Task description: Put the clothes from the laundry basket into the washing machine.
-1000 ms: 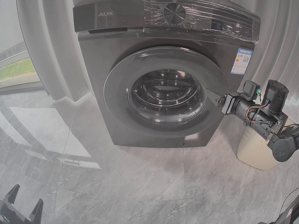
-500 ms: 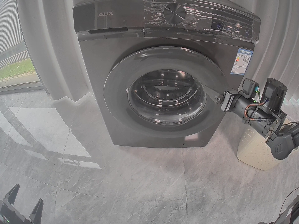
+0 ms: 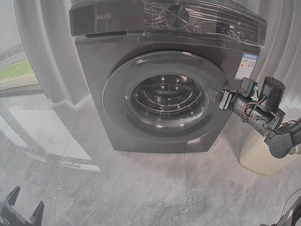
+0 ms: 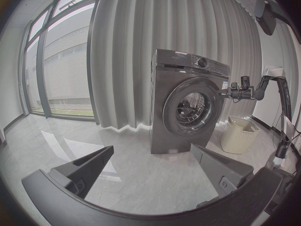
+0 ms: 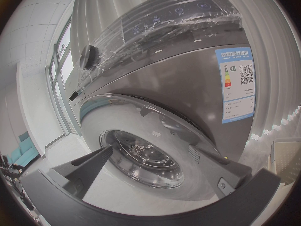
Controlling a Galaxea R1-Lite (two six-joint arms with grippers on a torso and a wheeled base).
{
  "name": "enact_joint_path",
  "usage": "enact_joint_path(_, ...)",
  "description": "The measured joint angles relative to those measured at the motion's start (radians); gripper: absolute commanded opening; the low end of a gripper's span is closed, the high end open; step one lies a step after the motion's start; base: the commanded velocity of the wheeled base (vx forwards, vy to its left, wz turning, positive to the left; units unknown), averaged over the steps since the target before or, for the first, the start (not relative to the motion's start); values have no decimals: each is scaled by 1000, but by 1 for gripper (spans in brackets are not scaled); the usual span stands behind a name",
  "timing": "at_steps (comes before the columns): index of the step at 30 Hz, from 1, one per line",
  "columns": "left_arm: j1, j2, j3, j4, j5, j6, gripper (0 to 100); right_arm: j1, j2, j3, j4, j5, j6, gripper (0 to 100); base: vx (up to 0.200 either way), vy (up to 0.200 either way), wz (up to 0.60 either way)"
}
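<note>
Open and empty at the washing machine door (image 3: 125, 88), my right pincer (image 3: 216, 97) could slip off its smooth rim.

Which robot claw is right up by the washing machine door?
The right gripper, at the right edge of the door. The left gripper is well above the floor, far from the washing machine.

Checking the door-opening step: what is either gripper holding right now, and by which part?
Nothing is held. The right gripper is open at the right edge of the washing machine door, not clamped on it; the left gripper is open and empty.
</note>
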Motion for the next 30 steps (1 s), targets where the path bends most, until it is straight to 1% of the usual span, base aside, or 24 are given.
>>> enact_joint_path(9,0,0,0,22,-3,1,100,-17,2,-5,9,7,2,100,0,0,0)
enact_joint_path(16,0,0,0,33,-8,4,100,-22,-2,-6,-8,-5,-2,100,0,0,0)
enact_joint_path(23,0,0,0,34,-8,2,100,-19,-5,-3,-4,-3,-2,100,200,0,0)
enact_joint_path(29,0,0,0,36,-7,2,100,-13,-5,2,25,11,3,100,200,0,0)
enact_joint_path(30,0,0,0,35,-8,2,100,-11,-5,3,29,13,4,100,0,0,0)
